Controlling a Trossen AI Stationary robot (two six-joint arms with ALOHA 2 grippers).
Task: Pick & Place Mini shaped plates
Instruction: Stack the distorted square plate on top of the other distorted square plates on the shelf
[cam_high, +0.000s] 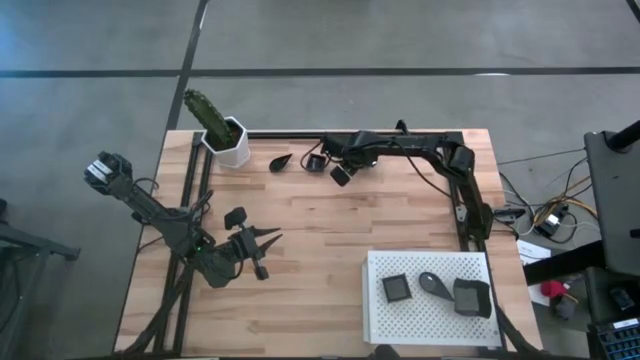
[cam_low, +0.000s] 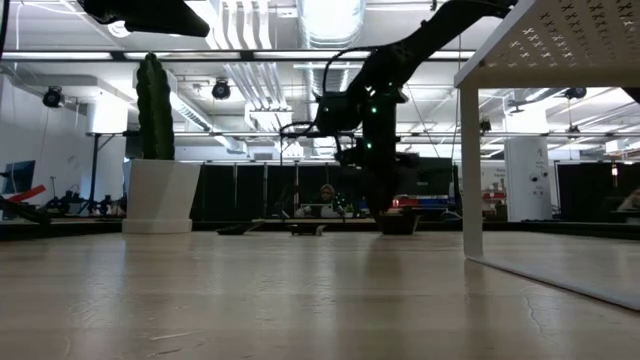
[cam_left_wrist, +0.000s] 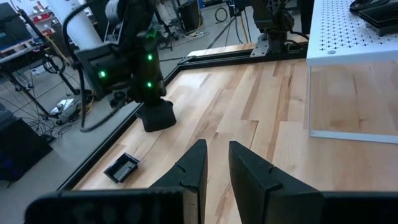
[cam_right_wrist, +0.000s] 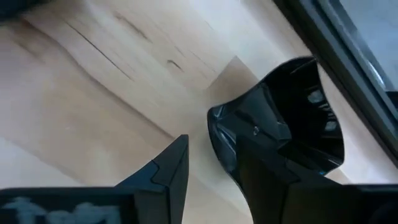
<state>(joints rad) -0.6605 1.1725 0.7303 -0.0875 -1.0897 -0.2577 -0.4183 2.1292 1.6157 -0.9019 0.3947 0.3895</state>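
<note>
I see the right hand reaching along the far edge of the wooden table, low over a deep plate with flared sides. In the right wrist view the fingers stand apart around the plate's rim: one finger inside the glossy dark dish, the other outside on the wood. I cannot tell whether they grip it yet; they read as parted, not clamped.

Left of that plate, past a small square one, lies a leaf-shaped plate, apart from the hand, near the white cactus pot at the far left corner. In the left wrist view a flat square plate shows by the table's dark edge rail, beside the right arm's wrist.

The white perforated tray stands at the near right on legs. On it I count three dark plates: a square one at left, a teardrop one in the middle, a larger square one at right, all apart.

The left hand waits over the near left of the table, above bare wood, fingers slightly parted and holding nothing.
</note>
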